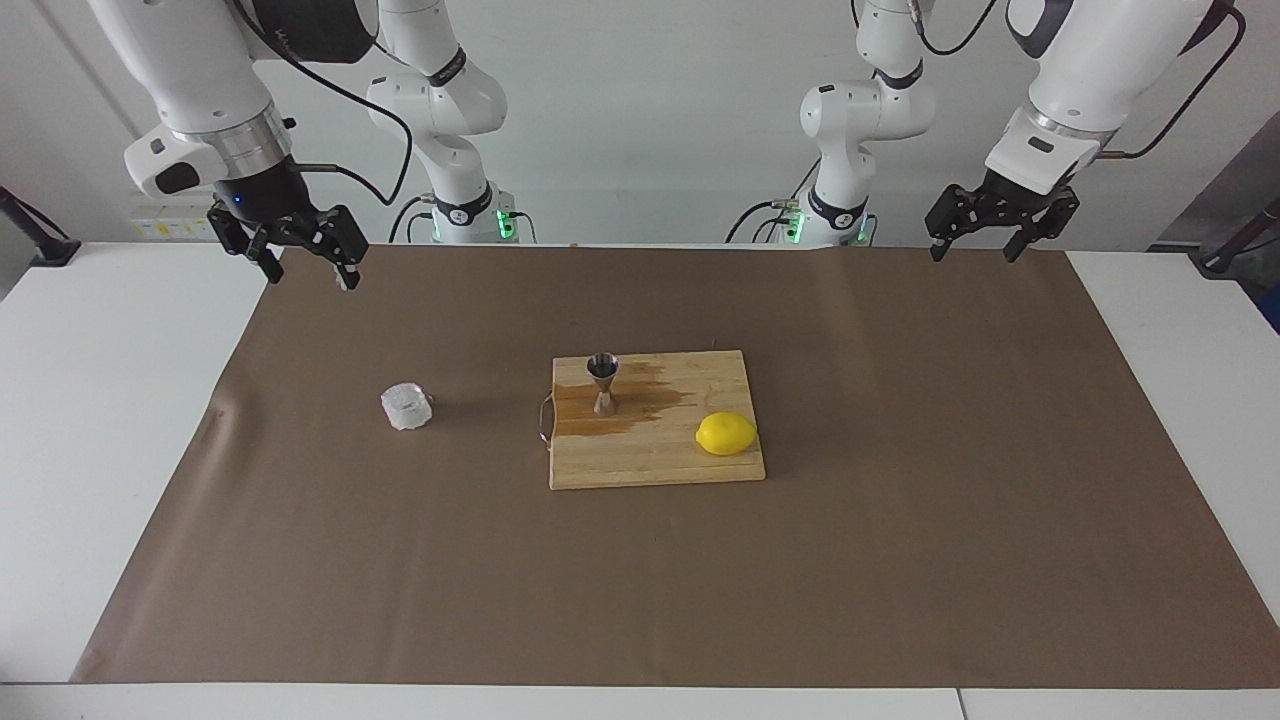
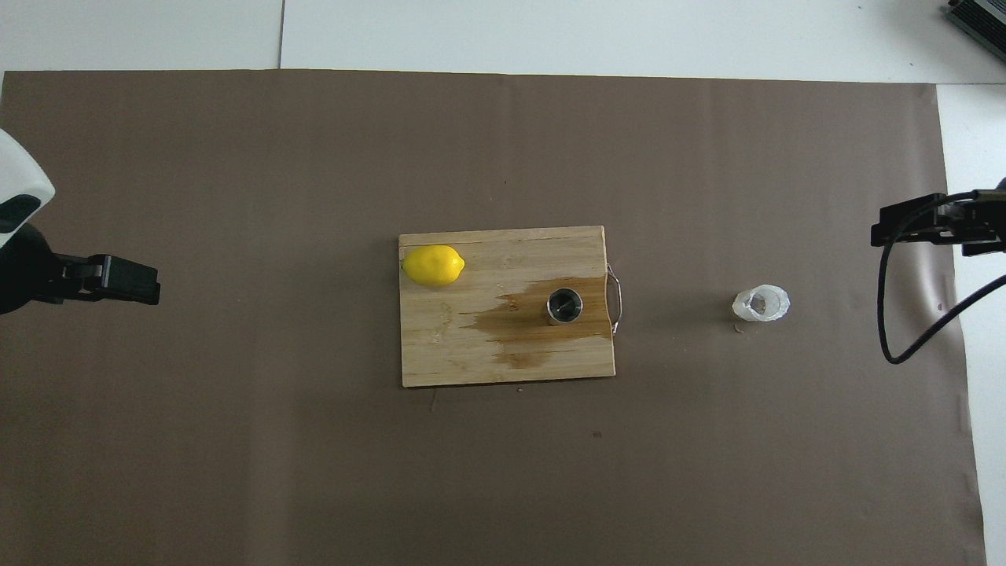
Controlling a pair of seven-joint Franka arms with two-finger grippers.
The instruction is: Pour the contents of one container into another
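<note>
The small clear textured glass cup [image 1: 406, 406] [image 2: 761, 303] stands upright on the brown paper, beside the cutting board toward the right arm's end. The steel hourglass jigger [image 1: 603, 383] [image 2: 564, 306] stands upright on the wooden cutting board [image 1: 650, 460] [image 2: 464, 354], in a dark wet stain near the board's handle end. My right gripper [image 1: 308, 272] [image 2: 879, 232] is open and empty, raised over the paper's edge at its own end. My left gripper [image 1: 975, 252] [image 2: 148, 283] is open and empty, raised at the left arm's end.
A yellow lemon [image 1: 726, 433] [image 2: 433, 265] lies on the board at its left-arm end. A brown paper sheet [image 1: 900, 560] covers the white table. A metal handle [image 1: 544, 420] sticks out of the board toward the cup.
</note>
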